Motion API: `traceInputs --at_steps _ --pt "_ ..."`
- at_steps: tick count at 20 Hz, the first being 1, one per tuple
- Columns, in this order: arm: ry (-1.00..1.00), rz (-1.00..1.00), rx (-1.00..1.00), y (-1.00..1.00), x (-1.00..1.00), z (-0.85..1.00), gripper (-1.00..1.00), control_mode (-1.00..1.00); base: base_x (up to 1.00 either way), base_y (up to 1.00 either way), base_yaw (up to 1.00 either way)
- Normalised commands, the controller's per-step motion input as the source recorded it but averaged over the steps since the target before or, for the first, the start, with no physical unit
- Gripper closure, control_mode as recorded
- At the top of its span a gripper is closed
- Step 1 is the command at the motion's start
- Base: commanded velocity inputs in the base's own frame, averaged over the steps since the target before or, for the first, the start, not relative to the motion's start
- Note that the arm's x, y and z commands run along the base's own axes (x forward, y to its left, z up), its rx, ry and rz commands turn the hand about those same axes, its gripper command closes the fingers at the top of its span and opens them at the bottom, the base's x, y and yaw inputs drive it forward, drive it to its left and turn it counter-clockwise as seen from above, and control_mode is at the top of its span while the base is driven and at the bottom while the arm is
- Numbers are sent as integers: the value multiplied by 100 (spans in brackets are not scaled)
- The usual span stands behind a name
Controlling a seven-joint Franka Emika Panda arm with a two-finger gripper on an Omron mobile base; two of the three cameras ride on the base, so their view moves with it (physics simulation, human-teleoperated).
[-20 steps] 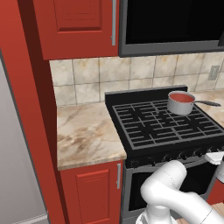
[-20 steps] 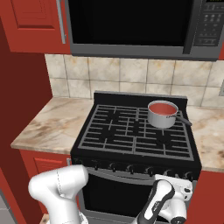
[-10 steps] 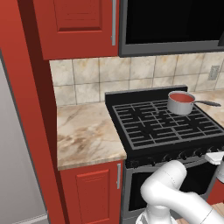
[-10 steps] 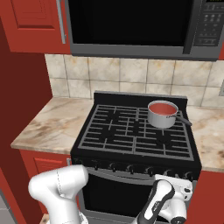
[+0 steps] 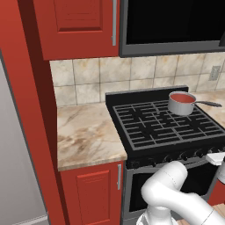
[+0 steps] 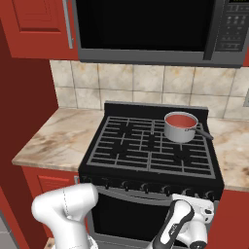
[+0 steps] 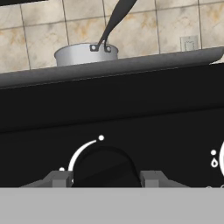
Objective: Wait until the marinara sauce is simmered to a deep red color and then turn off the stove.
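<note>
Hand parked at a front knob of the stove (image 6: 151, 151), pan of sauce on the back right burner.

We see the stove set between two stretches of marble counter (image 5: 88, 136), under the microwave (image 6: 146, 24). The saucepan (image 6: 180, 128) stands on the grates at the back right, handle pointing right, so its burner would answer to one of the right-hand knobs. The marinara sauce (image 6: 180, 120) fills it with a flat orange-red surface; we judge it not yet deep red, so waiting seems right. The arm is folded low in front of the oven door, bringing the gripper (image 7: 105, 178) level with the control panel. Its two fingertips sit either side of a round dark knob (image 7: 105, 168), clamped on it as far as we can read, ready to turn.
</note>
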Motion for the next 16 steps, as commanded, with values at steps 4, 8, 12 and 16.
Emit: traceInputs --at_steps 4,8,12,16 --pt "0 0 0 0 0 0 100 -100 0 0 0" --pt "0 0 0 0 0 0 100 -100 0 0 0" --pt "0 0 0 0 0 0 100 -100 0 0 0" --pt "0 0 0 0 0 0 100 -100 0 0 0"
